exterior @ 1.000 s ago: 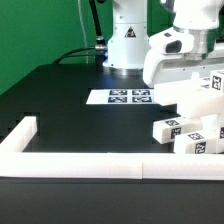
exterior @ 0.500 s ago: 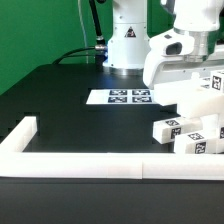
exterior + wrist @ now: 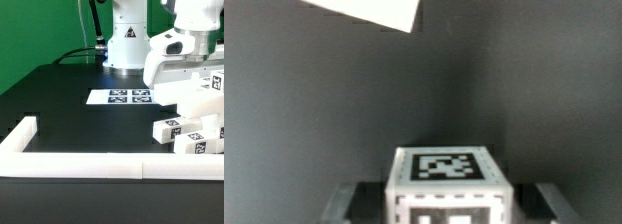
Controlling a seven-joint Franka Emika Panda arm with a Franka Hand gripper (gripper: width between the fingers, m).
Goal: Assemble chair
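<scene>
Jaws closed against both sides of a white tagged chair part [image 3: 446, 180], gripped near its top so as to lift it clear of the black desk [image 3: 70, 95]. More chair parts [image 3: 185, 132] clustered at the exterior view's right, beside the border wall [image 3: 90, 165]. No readable writing; only black-and-white square tags, also on the marker board [image 3: 125, 97].

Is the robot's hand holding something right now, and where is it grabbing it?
Yes. The gripper pinches a white tagged chair part by its two opposite sides.
</scene>
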